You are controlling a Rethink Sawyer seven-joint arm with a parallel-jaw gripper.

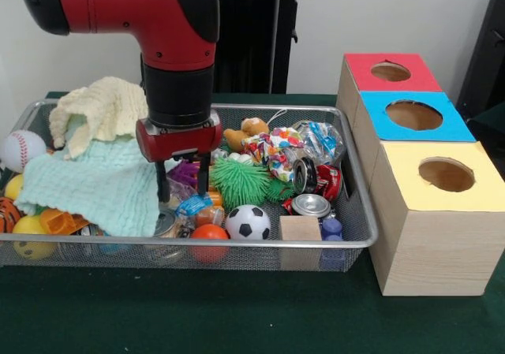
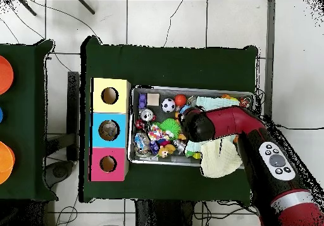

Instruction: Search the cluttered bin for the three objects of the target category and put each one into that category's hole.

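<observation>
Gripper (image 1: pixel 181 187) open over bin (image 1: pixel 359 240) clutter, cloth (image 1: pixel 95 184) beside

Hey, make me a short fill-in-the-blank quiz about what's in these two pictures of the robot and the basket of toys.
1. The tool reaches down into the wire-mesh ____.
2. Of the three boxes, the middle one has the hole with the ____ surround.
3. The soccer ball is black and ____.
4. The spiky toy beside the tool is ____.

Missing words: basket; blue; white; green
</observation>
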